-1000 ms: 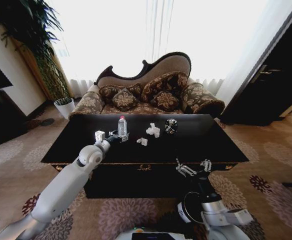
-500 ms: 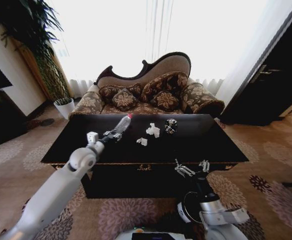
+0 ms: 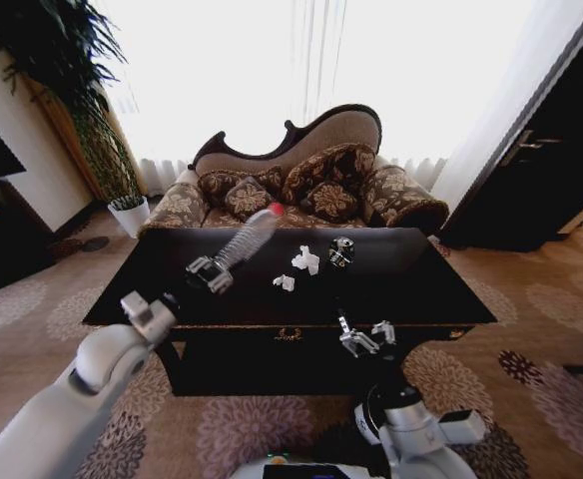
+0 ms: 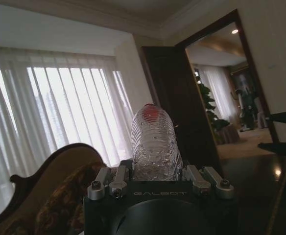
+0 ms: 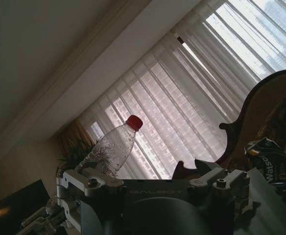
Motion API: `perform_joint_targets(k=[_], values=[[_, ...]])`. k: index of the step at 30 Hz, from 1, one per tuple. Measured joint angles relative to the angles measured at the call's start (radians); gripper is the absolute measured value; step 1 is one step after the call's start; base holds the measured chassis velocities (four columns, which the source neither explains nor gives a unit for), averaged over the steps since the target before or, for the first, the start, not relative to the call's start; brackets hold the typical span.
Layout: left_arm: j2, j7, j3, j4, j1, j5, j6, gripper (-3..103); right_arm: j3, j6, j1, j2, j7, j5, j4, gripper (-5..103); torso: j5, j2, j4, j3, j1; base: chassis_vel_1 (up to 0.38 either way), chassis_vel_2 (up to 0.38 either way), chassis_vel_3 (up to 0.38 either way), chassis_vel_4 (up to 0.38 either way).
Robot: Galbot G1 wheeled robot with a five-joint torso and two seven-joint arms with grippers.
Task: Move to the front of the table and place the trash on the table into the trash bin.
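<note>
Left hand [image 3: 209, 274] clamping a clear bottle [image 3: 247, 236] by its base, holding it tilted above the counter [image 3: 411, 284], red cap aimed at the sofa [image 3: 301, 180]. In the left wrist view, bottle [image 4: 154, 147] wedged between the fingers [image 4: 109, 180]. Right hand [image 3: 363, 339] hovering low at the counter's front edge, fingers spread, gripping nothing. Tissue lumps [image 3: 305, 260] and can [image 3: 341, 251] sitting on the counter mid-top, near each other. Can [image 5: 269, 164] showing past the right hand too

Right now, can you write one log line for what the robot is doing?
left tool: shut on plastic bottle, lifted above table | right tool: open, at front edge | tissue lumps, can: on table
</note>
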Motion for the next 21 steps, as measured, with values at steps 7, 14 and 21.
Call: perform_joint_targets(k=[7,14,21], values=[[-0.018,0.071,-0.007,-0.058,0.099,0.121,-0.064,42,-0.052,0.000,-0.009,0.017,-0.016,-0.004,0.019,100,0.0000,0.000,0.0002,0.000,0.000,0.000,0.000,0.000,0.000],[-0.052,0.100,0.006,-0.081,0.143,0.190,-0.083,42,-0.115,0.003,-0.014,0.028,-0.026,-0.060,0.009,100,0.0000,0.000,0.0001,0.000,0.000,0.000,0.000,0.000,0.000],[-0.053,0.122,0.027,-0.087,0.157,0.224,-0.094,42,-0.154,0.011,-0.016,0.040,-0.035,-0.119,-0.003,100,0.0000,0.000,0.0001,0.000,0.000,0.000,0.000,0.000,0.000]])
